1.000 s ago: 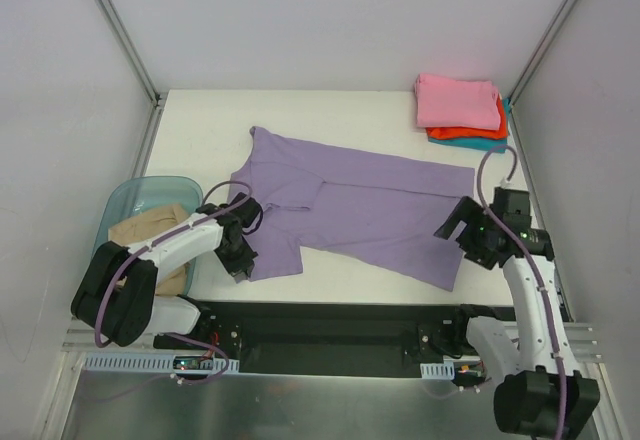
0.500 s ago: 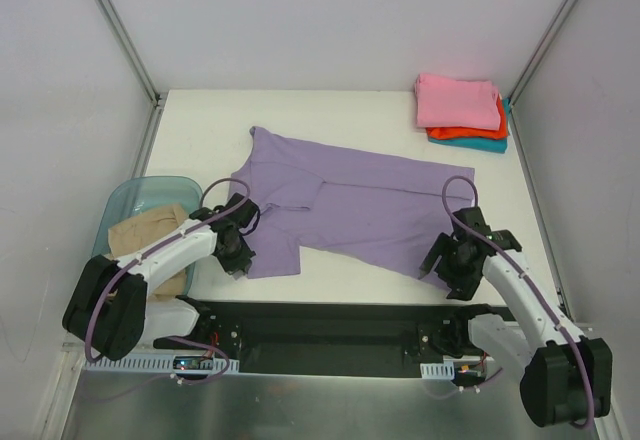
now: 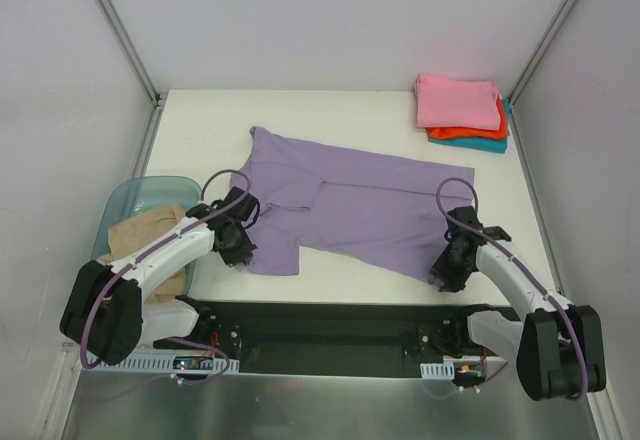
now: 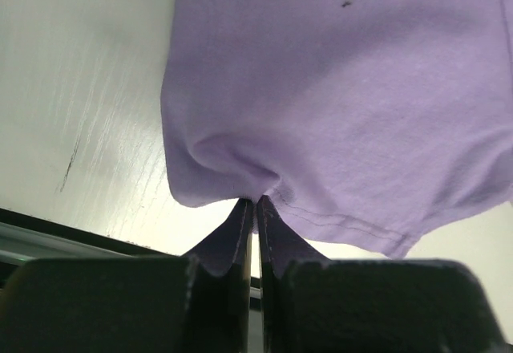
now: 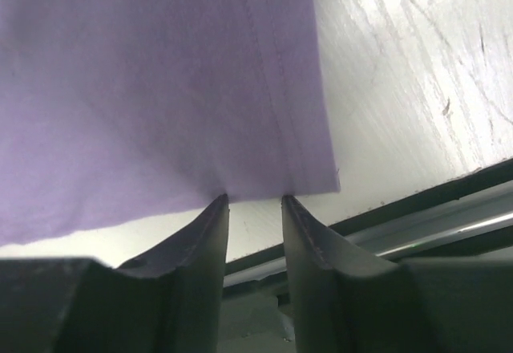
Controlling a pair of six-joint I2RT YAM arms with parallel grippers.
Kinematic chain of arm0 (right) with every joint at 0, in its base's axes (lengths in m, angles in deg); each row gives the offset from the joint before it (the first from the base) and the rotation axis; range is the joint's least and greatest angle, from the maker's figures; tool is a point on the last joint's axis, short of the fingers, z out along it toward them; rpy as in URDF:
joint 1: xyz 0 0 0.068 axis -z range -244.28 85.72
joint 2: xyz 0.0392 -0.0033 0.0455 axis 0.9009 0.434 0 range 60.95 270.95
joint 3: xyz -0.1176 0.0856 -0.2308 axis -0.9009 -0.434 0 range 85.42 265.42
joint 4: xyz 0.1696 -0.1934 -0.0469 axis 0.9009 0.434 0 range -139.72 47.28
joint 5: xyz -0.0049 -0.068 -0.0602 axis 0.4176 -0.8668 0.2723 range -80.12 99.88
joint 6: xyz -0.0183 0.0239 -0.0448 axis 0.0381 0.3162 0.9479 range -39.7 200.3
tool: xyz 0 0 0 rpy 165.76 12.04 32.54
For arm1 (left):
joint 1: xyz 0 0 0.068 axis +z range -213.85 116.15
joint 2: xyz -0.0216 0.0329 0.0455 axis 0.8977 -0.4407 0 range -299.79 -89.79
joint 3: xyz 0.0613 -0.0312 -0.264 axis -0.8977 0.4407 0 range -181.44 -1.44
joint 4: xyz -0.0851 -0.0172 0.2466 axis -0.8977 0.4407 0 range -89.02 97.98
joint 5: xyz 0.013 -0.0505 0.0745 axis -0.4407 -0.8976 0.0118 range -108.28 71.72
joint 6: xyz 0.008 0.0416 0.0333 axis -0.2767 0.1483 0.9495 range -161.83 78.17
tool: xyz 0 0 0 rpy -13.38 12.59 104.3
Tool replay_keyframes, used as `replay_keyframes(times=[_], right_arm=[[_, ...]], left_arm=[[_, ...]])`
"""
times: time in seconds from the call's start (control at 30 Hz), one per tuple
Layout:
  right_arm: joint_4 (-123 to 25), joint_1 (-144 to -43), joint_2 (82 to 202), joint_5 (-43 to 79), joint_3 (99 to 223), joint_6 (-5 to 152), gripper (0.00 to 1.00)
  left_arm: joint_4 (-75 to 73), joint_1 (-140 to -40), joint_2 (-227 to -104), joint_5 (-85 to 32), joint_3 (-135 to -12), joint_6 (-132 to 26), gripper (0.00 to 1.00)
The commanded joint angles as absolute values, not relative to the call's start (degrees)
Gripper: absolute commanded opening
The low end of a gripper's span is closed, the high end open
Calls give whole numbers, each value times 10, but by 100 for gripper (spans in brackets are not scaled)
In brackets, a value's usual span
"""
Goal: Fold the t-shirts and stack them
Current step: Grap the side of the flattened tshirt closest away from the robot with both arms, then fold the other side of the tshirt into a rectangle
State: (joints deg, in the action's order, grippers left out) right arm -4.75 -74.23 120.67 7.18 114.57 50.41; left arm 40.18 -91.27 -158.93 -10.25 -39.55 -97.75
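Note:
The lavender t-shirt point(image 3: 350, 205) lies spread across the white table, its hem toward the right side. My left gripper point(image 3: 239, 245) is shut on the shirt's near left corner; the left wrist view shows lavender cloth point(image 4: 337, 88) bunched and pinched at the fingertips point(image 4: 256, 202). My right gripper point(image 3: 447, 265) is down at the shirt's near right corner. There the jaws point(image 5: 254, 199) stand a little apart, both tips touching the shirt's near edge, with bare table showing in the gap. Folded pink point(image 3: 458, 100), orange-red point(image 3: 465, 132) and teal point(image 3: 485, 145) t-shirts are stacked at the far right.
A translucent pale-blue bin point(image 3: 135, 195) sits on the table's near left part, with a tan t-shirt point(image 3: 145, 235) in it. The black rail point(image 3: 330, 325) carrying the arm bases runs along the table's near edge. Metal frame posts rise at the far corners.
My right arm has swung left and down to the shirt's near right corner, and its jaws have narrowed. The left gripper has shifted slightly away from me, still holding its corner.

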Motion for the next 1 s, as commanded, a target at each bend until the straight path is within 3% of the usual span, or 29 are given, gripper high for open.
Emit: replay_keyframes(times=[0.0,0.13,0.37,0.97], right_arm=[[-70,-733,1236,56,1152,508,34],[-70,-719,1247,55,1155,515,29],[-66,-704,1243,41,1181,542,1],[-50,-696,1283,72,1331,625,1]], left_arm=[[403,-915,-1590,-94,-429,-959,0],[404,-914,-1588,-99,-441,-955,0],[404,-905,-1583,-101,-464,-942,0],[382,-888,-1676,-85,-621,-883,0]])
